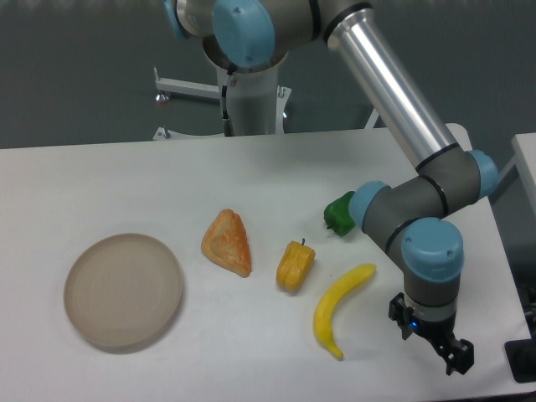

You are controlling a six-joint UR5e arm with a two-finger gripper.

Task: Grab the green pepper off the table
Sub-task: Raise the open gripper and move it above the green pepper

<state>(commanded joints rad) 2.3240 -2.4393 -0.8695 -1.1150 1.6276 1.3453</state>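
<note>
The green pepper [339,214] lies on the white table [126,176], right of centre, partly hidden behind the arm's grey elbow joint. My gripper [431,339] hangs near the table's front right edge, well in front of and to the right of the pepper, past the banana. Its dark fingers point down and away; they stand wide apart. Nothing shows between them.
A banana [339,308] lies between the gripper and a yellow-orange pepper [295,265]. An orange pastry-like piece [227,242] sits left of that. A round beige plate [123,289] is at the front left. The arm's base stands behind the table.
</note>
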